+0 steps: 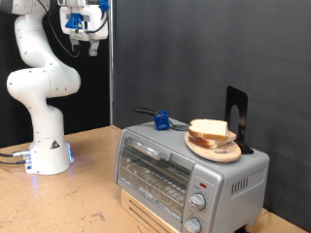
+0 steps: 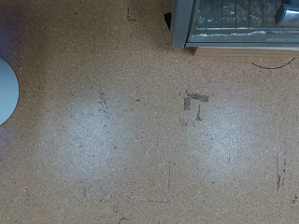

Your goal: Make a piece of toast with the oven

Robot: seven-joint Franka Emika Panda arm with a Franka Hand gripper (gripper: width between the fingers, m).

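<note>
the piece of toast (image 1: 209,129) lies on a round wooden plate (image 1: 216,149) set on the roof of the oven (image 1: 185,173), whose glass door looks shut in the exterior view; there seem to be two slices stacked or leaning together on the plate, and which is which cannot be told. the claw (image 1: 79,36) hangs high above the surface (image 1: 87,199), well apart from the oven and up toward the exterior view's top left, holding nothing; its fingers are spread wide. in the wrist view only bare surface and a corner of the oven (image 2: 234,23) show. the bread is likely light, soft and crumbly, easily crushed, so a gentle pinch across opposite crust edges, where it is firmest, looks the safest hold
</note>
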